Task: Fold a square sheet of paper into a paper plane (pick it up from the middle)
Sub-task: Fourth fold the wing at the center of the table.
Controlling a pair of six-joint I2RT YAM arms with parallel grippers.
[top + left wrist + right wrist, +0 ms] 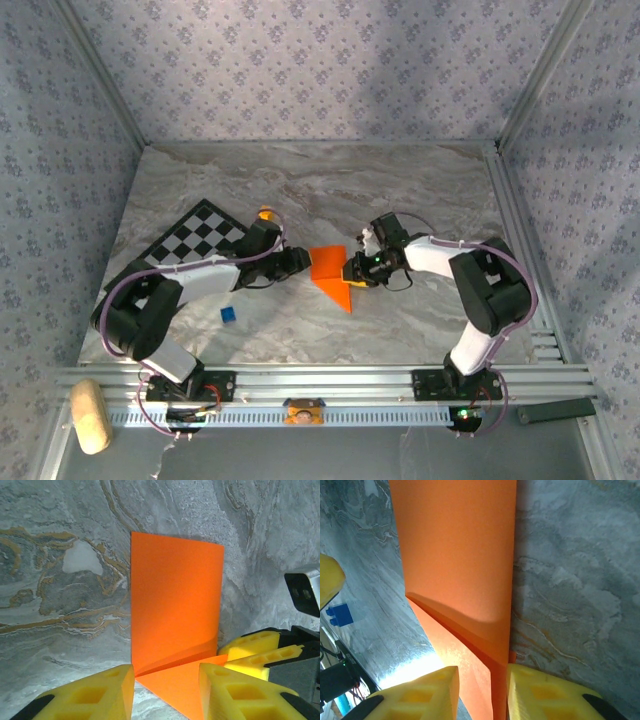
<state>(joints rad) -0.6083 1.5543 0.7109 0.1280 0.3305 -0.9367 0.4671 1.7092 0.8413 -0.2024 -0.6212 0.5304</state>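
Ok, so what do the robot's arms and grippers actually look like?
Both the left arm and right arm have white shells with black joints and bases. A thin purple cable loops along each. The left gripper and right gripper carry chunky yellow fingers with moulded rectangular recesses, mounted on black backing.

Checkered board (195,232) lies left on the marble table (400,190), blue cube (229,315) nearby

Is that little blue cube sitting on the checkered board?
No, the cube lies on the marble table, apart from the board.
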